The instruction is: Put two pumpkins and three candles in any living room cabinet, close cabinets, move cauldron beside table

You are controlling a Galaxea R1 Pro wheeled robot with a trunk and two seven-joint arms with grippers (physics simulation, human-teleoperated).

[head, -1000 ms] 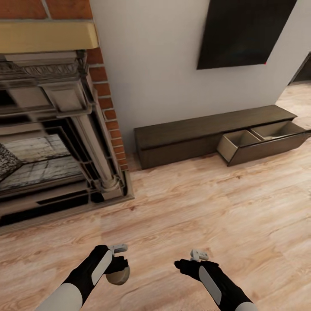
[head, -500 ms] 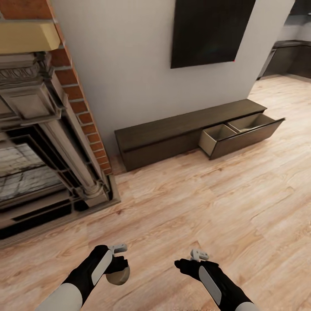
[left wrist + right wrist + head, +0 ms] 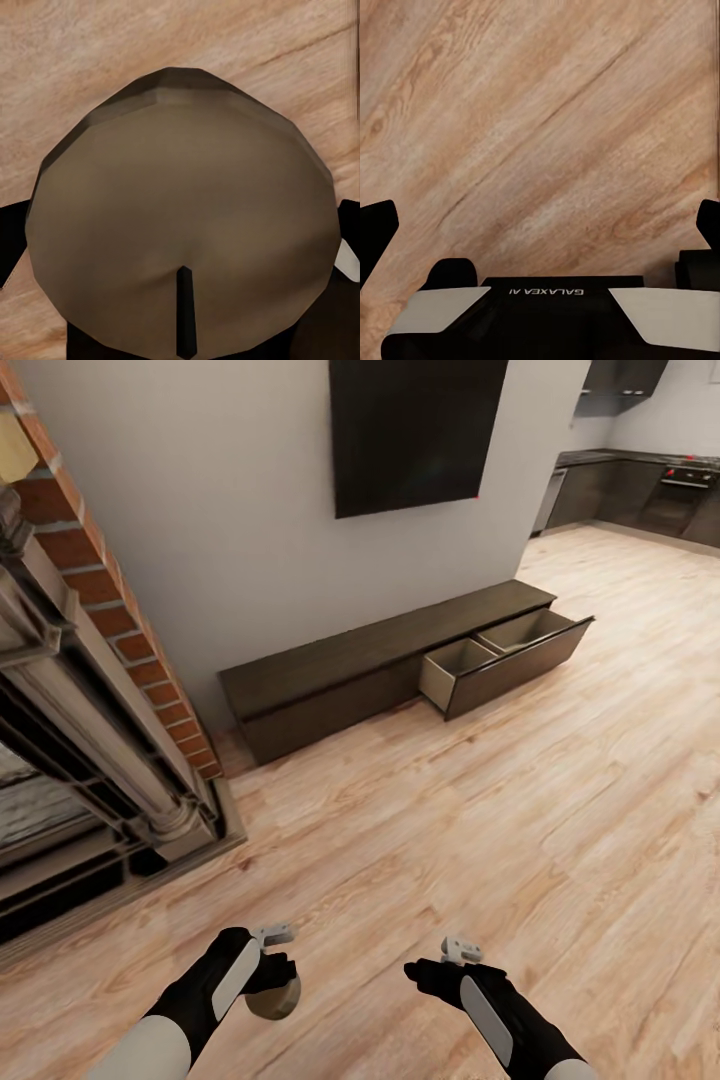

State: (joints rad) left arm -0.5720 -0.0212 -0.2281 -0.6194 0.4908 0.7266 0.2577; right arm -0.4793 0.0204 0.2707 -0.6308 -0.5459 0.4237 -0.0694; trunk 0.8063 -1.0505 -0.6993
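The left claw [image 3: 272, 972] is pinching a candle [image 3: 274, 997], a stubby grey-brown cylinder that hangs low above the wood floor [image 3: 450, 830] in the head view. In the left wrist view the round flat top of the candle [image 3: 180, 225] is very close to the camera, with a short dark wick line on it, and the dark fingers [image 3: 15, 240] press on both of its sides. The right claw [image 3: 425, 972] carries nothing; in the right wrist view its two dark fingertips [image 3: 376, 229] stand wide apart at the two edges of the picture, with only floor planks [image 3: 540, 135] between them. Further ahead, the long low dark-brown cabinet [image 3: 330, 670] stands against the pale wall [image 3: 200, 510], under a black panel [image 3: 415, 430]. Its right drawer [image 3: 500, 655] is pulled out and shows two light beige compartments; I cannot tell if anything lies inside. The left drawer front is shut. At the left side there is a brick fireplace [image 3: 80, 690] with a grey column. Far at the right, dark kitchen units [image 3: 640, 490] are visible.
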